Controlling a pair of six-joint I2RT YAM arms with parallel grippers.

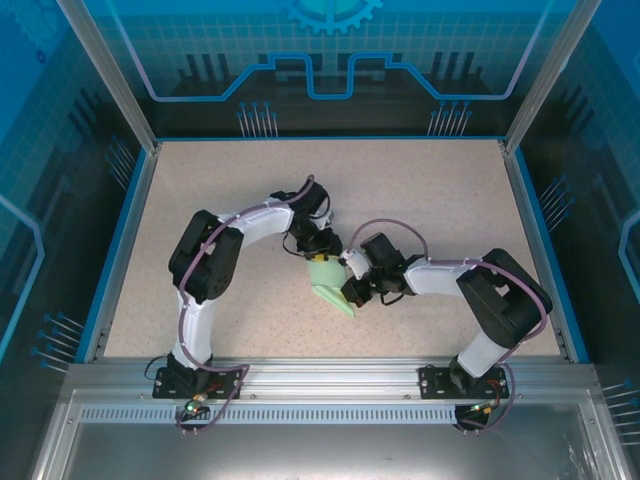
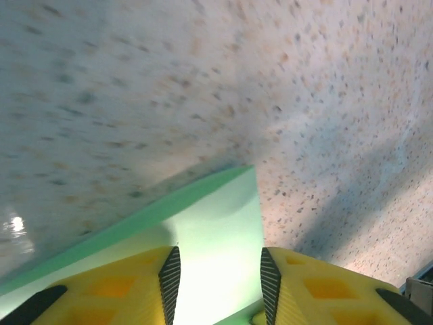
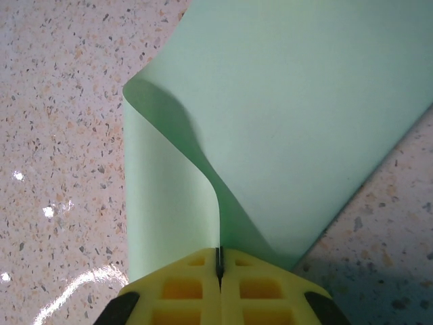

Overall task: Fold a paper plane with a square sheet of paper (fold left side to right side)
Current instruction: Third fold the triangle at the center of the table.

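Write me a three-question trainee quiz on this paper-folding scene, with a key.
1. True or false: the right gripper is shut on an edge of the green paper.
2. The left gripper has its jaws: A pressed together; B apart, with paper showing between them; C around a cup.
3. Fill in: beneath the paper is the speckled ____.
Key: 1 true; 2 B; 3 table.

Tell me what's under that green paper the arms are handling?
The speckled table shows around the sheet of paper. Its raised flap curls over a lower layer of the same paper. Whatever lies beneath that layer is covered.
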